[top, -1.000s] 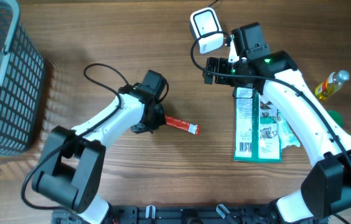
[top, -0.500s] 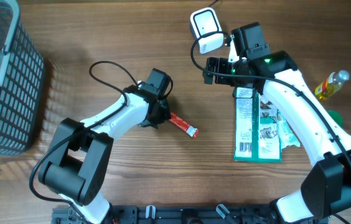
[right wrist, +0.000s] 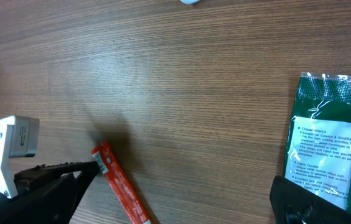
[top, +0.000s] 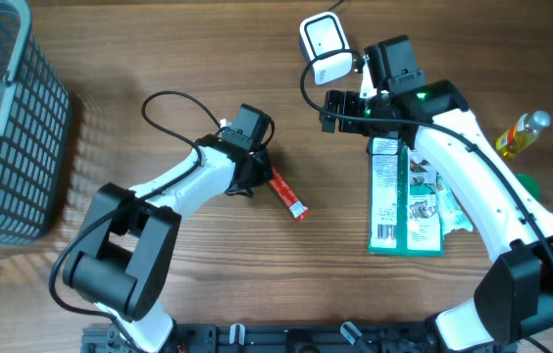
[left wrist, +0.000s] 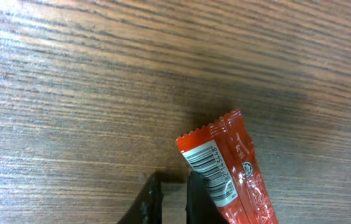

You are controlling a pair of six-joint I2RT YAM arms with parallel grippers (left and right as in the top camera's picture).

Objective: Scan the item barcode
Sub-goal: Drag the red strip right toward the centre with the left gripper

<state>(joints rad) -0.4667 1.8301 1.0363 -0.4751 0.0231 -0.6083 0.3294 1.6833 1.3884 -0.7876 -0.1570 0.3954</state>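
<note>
- Left gripper (top: 254, 182): jaws closed with nothing between them, its 2 fingertips just beside the upper end of the red packet (top: 287, 196).
- The red packet lies flat on the table (top: 159, 59), near its middle and tilted, with the barcode (left wrist: 208, 169) facing up.
- Right gripper (top: 340, 108): jaws wide apart and empty, just below the white scanner (top: 323, 44) near the far edge.
- Bare wood separates the red packet from the green pouch (top: 404, 196); the basket (top: 12, 127) fills the left edge.
</note>
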